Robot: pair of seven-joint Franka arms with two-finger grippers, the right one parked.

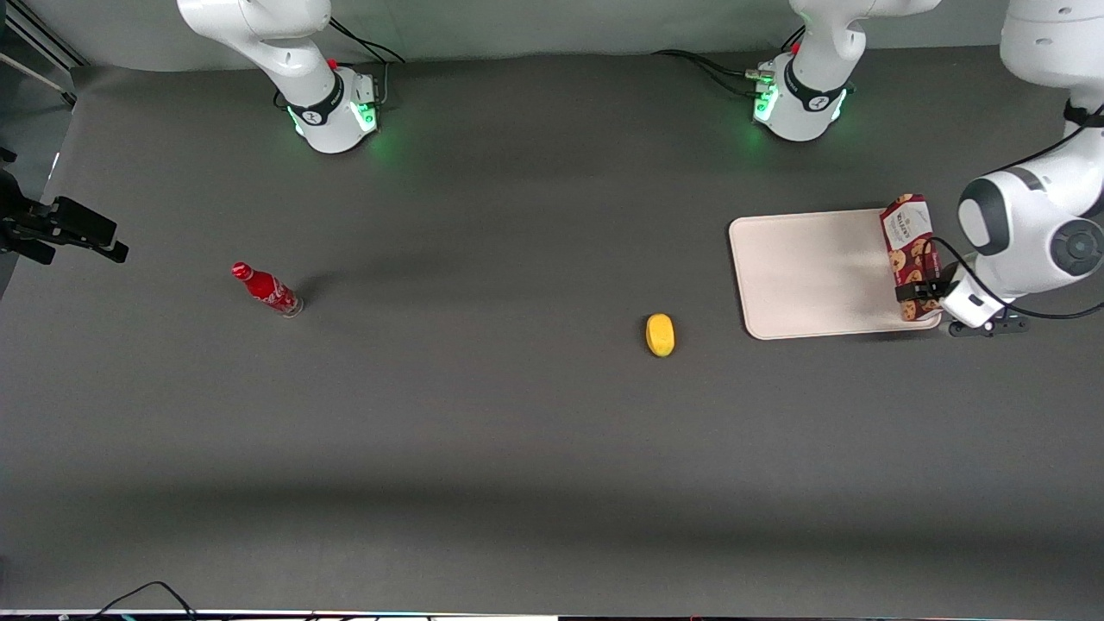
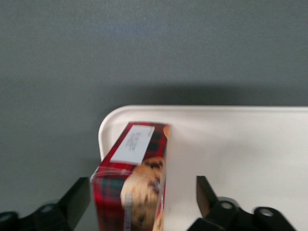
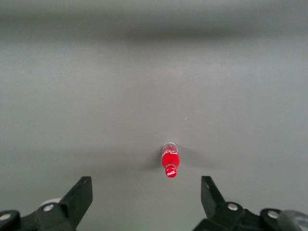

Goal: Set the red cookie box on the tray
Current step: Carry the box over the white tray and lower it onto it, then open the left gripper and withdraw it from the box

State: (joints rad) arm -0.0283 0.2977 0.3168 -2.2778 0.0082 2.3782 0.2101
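Although the task concerns only the working arm's end of the dark grey cloth-covered table (image 1: 517, 448), a sweep across the front view starts with the small red glass bottle (image 1: 266, 289) lying toward the parked arm's end, well apart from everything else, then the small yellow oval object (image 1: 660, 335) near the tray's edge. Next comes the large flat off-white rectangular tray (image 1: 811, 276) with rounded corners, and along its edge nearest the working arm rests the slim dark red cardboard cookie box (image 1: 907, 250), lengthwise, its pale label end farther from the front camera. The black two-finger gripper (image 2: 139, 199) sits at the box's nearer end. In the wrist view its fingers are spread, with a clear gap on one side, so the box seems released. It sits close to the rim, probably because the arm reached only as far as needed.
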